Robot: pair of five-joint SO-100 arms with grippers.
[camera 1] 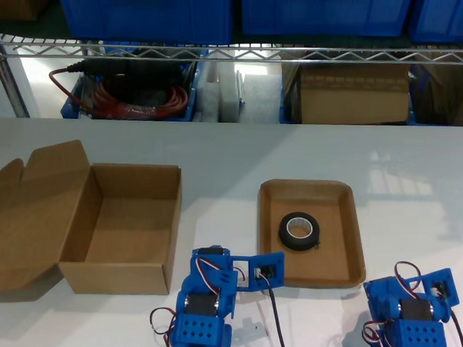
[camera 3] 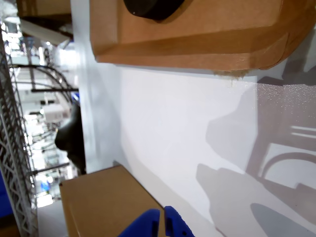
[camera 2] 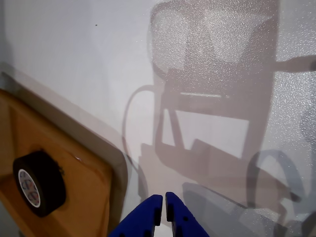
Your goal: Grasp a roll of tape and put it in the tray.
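Note:
The roll of tape [camera 1: 298, 230], a black ring with a pale core, lies flat inside the shallow brown tray [camera 1: 333, 208] at the middle of the exterior view. My first gripper [camera 2: 164, 203] is shut and empty, low over bare table beside the tray [camera 2: 86, 195], with the roll of tape [camera 2: 39, 183] well off to one side. Its arm [camera 1: 413, 312] sits folded at the exterior view's lower right. My second gripper [camera 3: 163, 216] is also shut and empty, between the tray [camera 3: 197, 44] and the box. Its arm [camera 1: 209, 296] is folded near the tray's front corner.
A deeper open cardboard box [camera 1: 130, 223] with its lid flap laid back stands at the exterior view's left, also seen as the box [camera 3: 108, 202] in the second wrist view. Behind the table, a wire shelf [camera 1: 235, 55] holds blue bins, red cables [camera 1: 138, 101] and cartons.

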